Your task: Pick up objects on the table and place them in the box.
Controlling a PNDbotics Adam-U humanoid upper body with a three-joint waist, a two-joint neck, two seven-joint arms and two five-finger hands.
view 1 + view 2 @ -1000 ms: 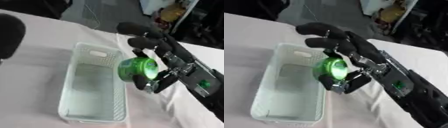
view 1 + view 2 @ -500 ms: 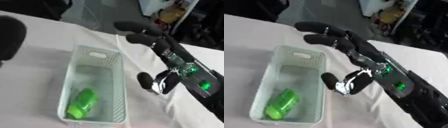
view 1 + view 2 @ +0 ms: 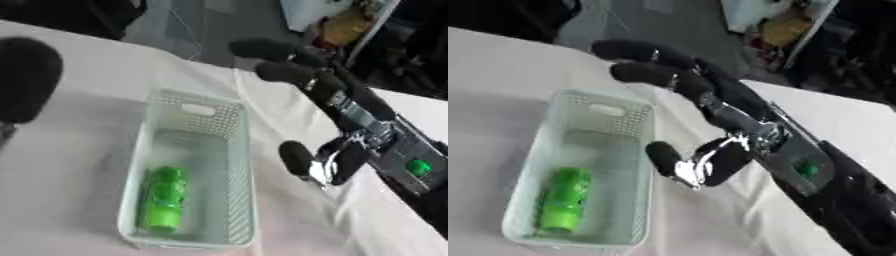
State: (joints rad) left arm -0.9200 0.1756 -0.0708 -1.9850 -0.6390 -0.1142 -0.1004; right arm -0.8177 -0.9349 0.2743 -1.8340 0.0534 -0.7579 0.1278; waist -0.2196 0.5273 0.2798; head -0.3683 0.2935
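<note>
The bright green cylindrical bottle (image 3: 164, 199) lies on its side on the floor of the pale mint perforated plastic basket (image 3: 241, 150), in the near half of the basket, its long axis running along the basket's length. Its darker green cap end points toward the far wall, where a handle slot is cut into the basket. Nothing touches the bottle apart from the basket floor.

The basket stands on the white cloth-covered table (image 3: 79, 125), long side running away from me.

My right hand (image 3: 719, 117) is positioned just beside the basket's right wall, above the cloth and clear of the bottle. Its fingers (image 3: 636, 52) are extended and spread, reaching past the basket's far right corner; the thumb (image 3: 667, 157) is set apart from them, pointing toward the basket's right rim. The hand holds nothing.

A dark rounded shape at the left edge of the left eye view is part of my left hand (image 3: 26, 77); I cannot tell how its fingers are set.
</note>
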